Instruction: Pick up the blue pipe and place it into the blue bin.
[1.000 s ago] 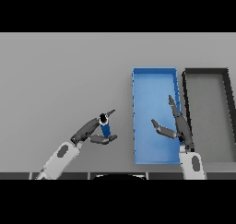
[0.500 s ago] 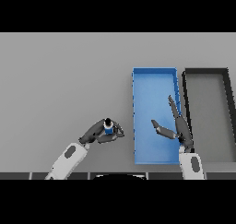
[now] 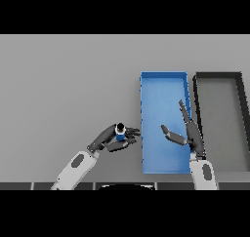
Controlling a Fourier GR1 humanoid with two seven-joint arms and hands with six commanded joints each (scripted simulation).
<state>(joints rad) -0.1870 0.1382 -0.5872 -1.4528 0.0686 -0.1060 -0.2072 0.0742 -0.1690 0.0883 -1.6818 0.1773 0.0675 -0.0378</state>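
The blue pipe is a short blue piece with a dark, white-ringed end, standing upright above the grey table. My left hand is partly open about it, fingers reaching right past it, just left of the blue bin. The bin is a long open tray at centre right. My right hand hovers open over the bin's near right part, fingers straight and thumb spread toward the left.
A black bin of the same shape stands right beside the blue bin on its right. The grey table spreads wide to the left and back.
My left hand has carried the blue pipe to the right, closer to the blue bin's left wall. The right hand has stayed put over the bin.
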